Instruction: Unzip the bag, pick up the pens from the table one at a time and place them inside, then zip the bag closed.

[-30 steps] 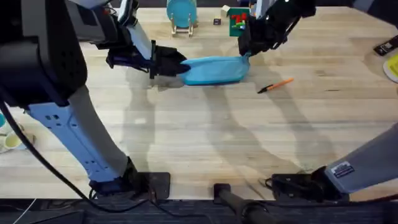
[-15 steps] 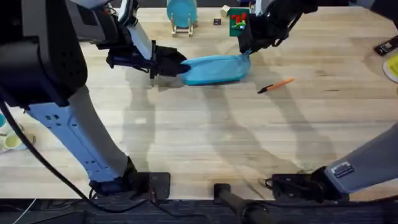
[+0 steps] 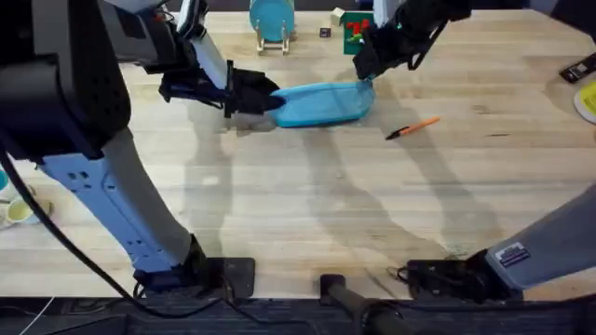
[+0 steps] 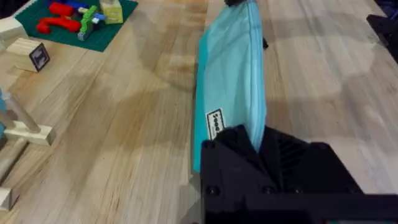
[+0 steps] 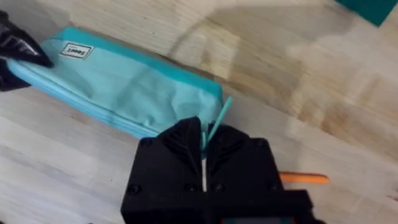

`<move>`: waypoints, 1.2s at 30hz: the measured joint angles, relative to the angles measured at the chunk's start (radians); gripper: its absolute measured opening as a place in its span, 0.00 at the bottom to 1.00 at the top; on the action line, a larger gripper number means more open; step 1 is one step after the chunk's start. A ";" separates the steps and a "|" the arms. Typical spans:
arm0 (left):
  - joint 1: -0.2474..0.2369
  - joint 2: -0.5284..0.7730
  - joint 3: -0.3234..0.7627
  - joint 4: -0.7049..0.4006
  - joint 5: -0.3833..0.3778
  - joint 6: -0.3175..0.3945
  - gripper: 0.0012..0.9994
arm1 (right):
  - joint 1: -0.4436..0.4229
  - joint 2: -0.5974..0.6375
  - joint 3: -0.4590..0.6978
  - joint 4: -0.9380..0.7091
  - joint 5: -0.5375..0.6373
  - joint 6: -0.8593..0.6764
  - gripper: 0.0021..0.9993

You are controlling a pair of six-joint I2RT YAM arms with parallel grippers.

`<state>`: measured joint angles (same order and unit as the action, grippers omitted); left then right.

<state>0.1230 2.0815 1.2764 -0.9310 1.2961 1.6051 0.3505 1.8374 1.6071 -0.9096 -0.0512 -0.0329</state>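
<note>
While both grippers pinch its ends, the bag lies left-right.

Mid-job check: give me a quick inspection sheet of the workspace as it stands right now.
Surface: pale plank table.
Job's things: light blue bag held up between the grippers; one orange pen beside it on the table.
Clutter: teal disc on wooden stand, green plate of toy bricks at the far edge.
Grippers: left gripper shut on the bag's end; right gripper shut on the teal pull tab.
Cables: black cable beside the left arm's base.
Surroundings: cups at the left edge; black device and yellow item at the right edge.
</note>
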 joint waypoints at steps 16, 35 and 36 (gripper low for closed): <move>0.001 0.000 0.000 0.001 -0.001 0.000 0.04 | 0.042 0.000 0.027 0.042 -0.009 -0.065 0.03; 0.006 0.000 0.000 0.000 -0.002 0.000 0.04 | 0.129 0.022 0.028 0.111 -0.003 -0.076 0.03; 0.006 0.000 0.000 0.000 -0.002 0.000 0.04 | 0.129 0.024 0.028 0.112 -0.003 -0.076 0.03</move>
<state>0.1287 2.0815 1.2766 -0.9306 1.2943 1.6051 0.4800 1.8609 1.6352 -0.7980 -0.0547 -0.1093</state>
